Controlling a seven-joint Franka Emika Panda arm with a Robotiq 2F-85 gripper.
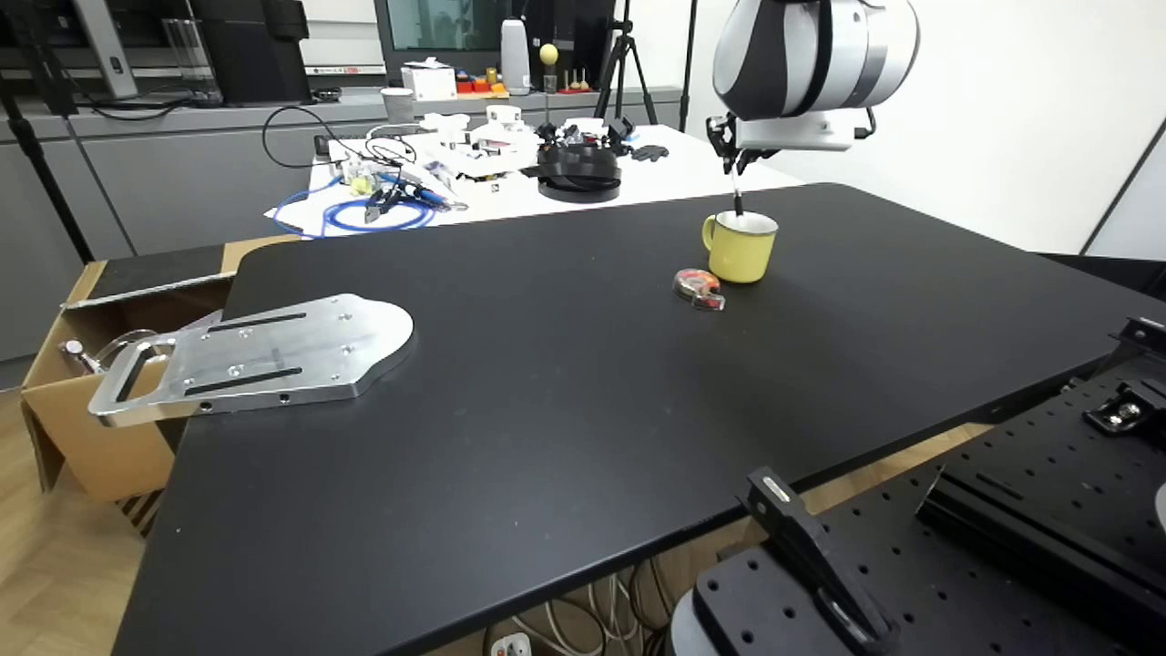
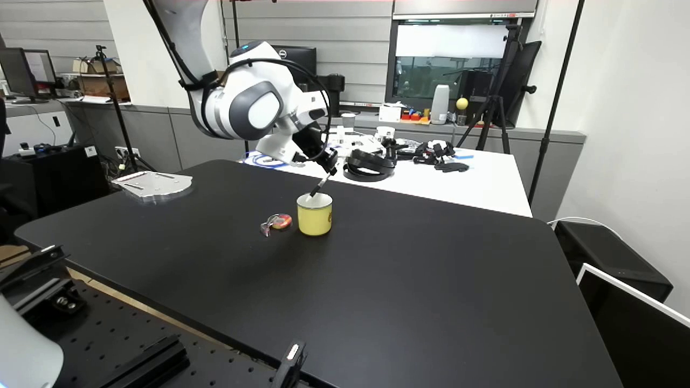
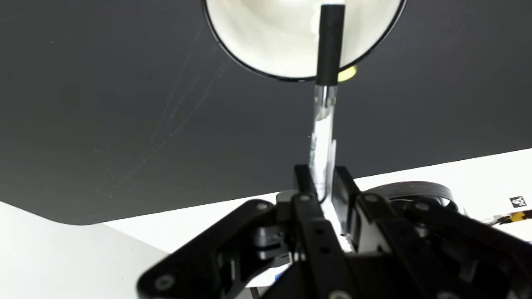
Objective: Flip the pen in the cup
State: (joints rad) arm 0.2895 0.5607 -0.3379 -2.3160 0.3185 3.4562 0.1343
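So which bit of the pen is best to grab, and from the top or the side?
Best, I think, is the clear upper part of the pen, coming from above and squeezing both sides. The pen slants, its black end pointing down at the mouth of the yellow mug, so the clear part sticks up above it. It's thin and straight, and the gripper holds it there now.

The surface (image 1: 510,474) is black with rounded corners, marked by faint scratches (image 3: 181,124) in the wrist view. On it the yellow cup (image 1: 742,251) stands upright, a small red-and-clear item (image 1: 700,288) just beside it; well apart, a silvery metal plate (image 1: 273,351) lies flat, one end jutting past the edge.
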